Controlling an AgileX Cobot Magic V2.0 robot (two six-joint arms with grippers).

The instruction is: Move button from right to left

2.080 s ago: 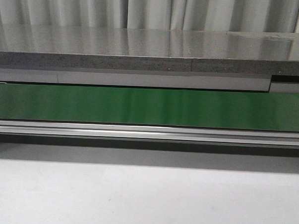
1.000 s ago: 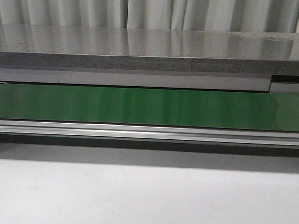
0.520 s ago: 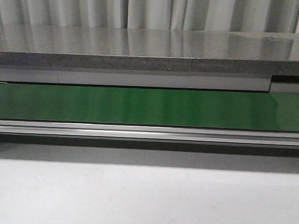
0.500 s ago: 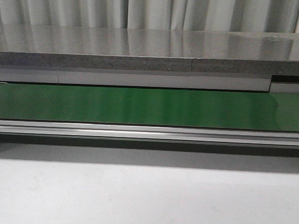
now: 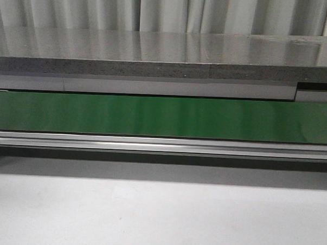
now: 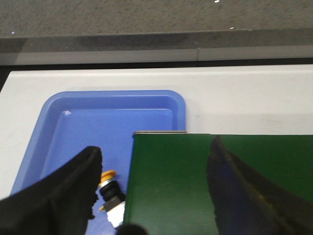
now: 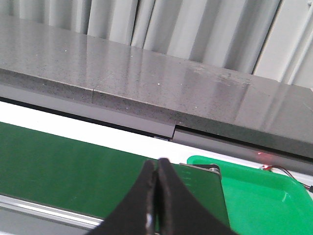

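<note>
Your left gripper [image 6: 151, 196] hangs with fingers spread wide over the green belt [image 6: 195, 181]. At its nine o'clock, the button [image 6: 110, 188] lies in the blue tray [image 6: 112, 117], likely already delivered. Your right gripper [image 7: 156, 200] has its fingers pressed together, empty, the green tray [image 7: 254, 196] at three o'clock.

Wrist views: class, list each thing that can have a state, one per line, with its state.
Left tool: open, empty.
Right tool: shut, empty.
Button: lying in the blue tray.
Green tray: no contents visible.
Belt: bare.
</note>
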